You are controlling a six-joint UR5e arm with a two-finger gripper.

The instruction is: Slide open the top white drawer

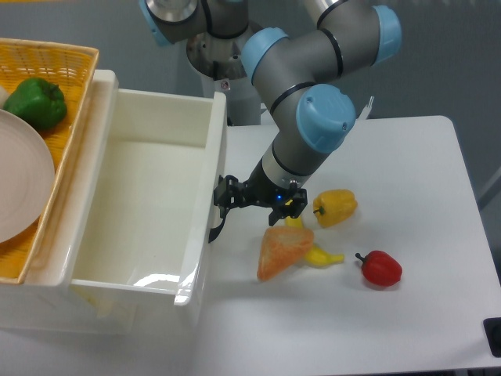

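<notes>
The top white drawer (141, 211) stands pulled far out of its cabinet, a deep glossy box filling the left half of the view, its inside bare and its front wall facing the arm. On that front wall the curved black handle (217, 222) shows as a thin dark arc. The claw (227, 197) sits right at the upper end of this handle, pressed close against the drawer front; its black fingers stand wide open, one at the handle and the other well to the right of it. The grey arm with pale blue joint caps (309, 129) reaches down to it from the upper middle. Left of the drawer, on top of the cabinet, lies a yellow woven basket (59, 66) holding a green pepper (35, 102) and a pale plate (19, 188). On the white worktop (391, 313), just right of the claw, several things lie close together: an orange wedge-shaped piece (283, 249) directly below the wrist, a small yellow banana-like piece (322, 255) touching it, a yellow pepper (337, 207) just beside the wrist, and a red pepper (380, 268) a little further right, apart from the rest.
</notes>
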